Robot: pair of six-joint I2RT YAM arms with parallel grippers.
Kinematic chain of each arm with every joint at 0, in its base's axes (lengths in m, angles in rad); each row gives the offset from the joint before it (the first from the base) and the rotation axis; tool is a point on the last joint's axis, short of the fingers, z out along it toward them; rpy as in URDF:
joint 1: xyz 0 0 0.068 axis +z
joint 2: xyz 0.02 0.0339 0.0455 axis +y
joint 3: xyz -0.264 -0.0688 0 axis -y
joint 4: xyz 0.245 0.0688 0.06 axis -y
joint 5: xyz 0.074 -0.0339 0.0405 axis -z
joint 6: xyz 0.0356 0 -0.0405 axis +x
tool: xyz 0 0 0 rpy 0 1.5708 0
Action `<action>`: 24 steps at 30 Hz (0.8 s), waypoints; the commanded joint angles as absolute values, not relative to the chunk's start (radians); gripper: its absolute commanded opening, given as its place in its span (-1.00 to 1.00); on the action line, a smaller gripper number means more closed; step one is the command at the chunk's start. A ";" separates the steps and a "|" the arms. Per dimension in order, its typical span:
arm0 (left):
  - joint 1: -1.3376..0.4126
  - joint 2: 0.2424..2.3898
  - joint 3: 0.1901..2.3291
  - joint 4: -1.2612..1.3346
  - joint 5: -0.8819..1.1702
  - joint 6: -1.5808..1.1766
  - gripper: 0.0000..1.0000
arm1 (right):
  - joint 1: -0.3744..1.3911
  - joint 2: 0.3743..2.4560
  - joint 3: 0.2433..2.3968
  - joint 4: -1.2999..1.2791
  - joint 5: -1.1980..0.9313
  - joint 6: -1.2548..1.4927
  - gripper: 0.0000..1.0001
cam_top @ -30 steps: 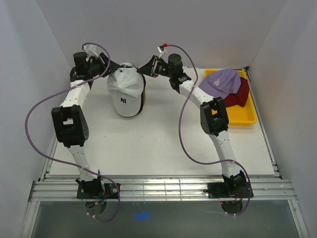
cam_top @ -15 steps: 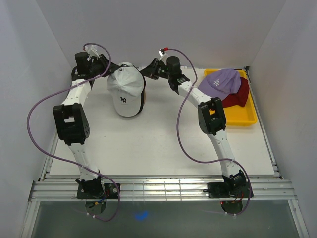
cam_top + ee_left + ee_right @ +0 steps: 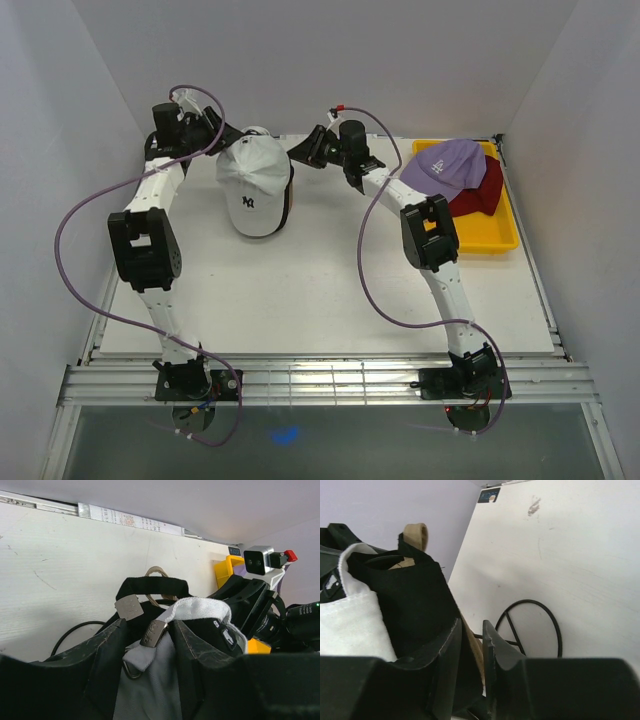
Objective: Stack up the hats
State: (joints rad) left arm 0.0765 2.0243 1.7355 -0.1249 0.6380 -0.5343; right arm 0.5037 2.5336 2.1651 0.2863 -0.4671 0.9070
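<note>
Stack of three sits on a black wire stand between the two grippers and on their near side: white cap (image 3: 255,175) on top, black cap (image 3: 415,595) under it, tan cap (image 3: 415,532) lowest, only its strap and an edge showing. The stack's long axis runs far to near, brim toward the arm bases, rear straps up at the grippers. Left gripper (image 3: 149,625) is at the stack's rear-left, jaws about half apart with the white cap's rear fabric and buckle strap between them; can't tell if it pinches or just straddles. Right gripper (image 3: 471,624) is at the rear-right, jaws down to a narrow slit, black cap just outside its left finger, a tan edge showing in the slit; can't tell if that edge is gripped. Two caps aren't stacked yet: lavender cap (image 3: 450,165) lying on red cap (image 3: 485,195) in the yellow tray (image 3: 505,235), off to the right of the right gripper and well apart from it, much farther from the left one. The right arm is clearly nearer, so likely it fetches lavender next. It would have to swing right and away from the stack, then carry the cap back left over the white one. Lavender's brim direction is unclear from above.
</note>
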 commanded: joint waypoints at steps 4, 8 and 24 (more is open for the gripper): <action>0.054 2.074 1.863 -0.259 0.683 -0.480 0.11 | 0.456 2.378 2.051 0.314 -0.430 0.907 -0.25; 0.054 2.106 1.905 -0.281 0.724 -0.482 0.15 | 0.446 2.335 2.045 0.291 -0.404 0.884 0.03; 0.054 2.178 1.985 -0.331 0.818 -0.474 0.20 | 0.434 2.367 2.134 0.433 -0.577 0.976 0.20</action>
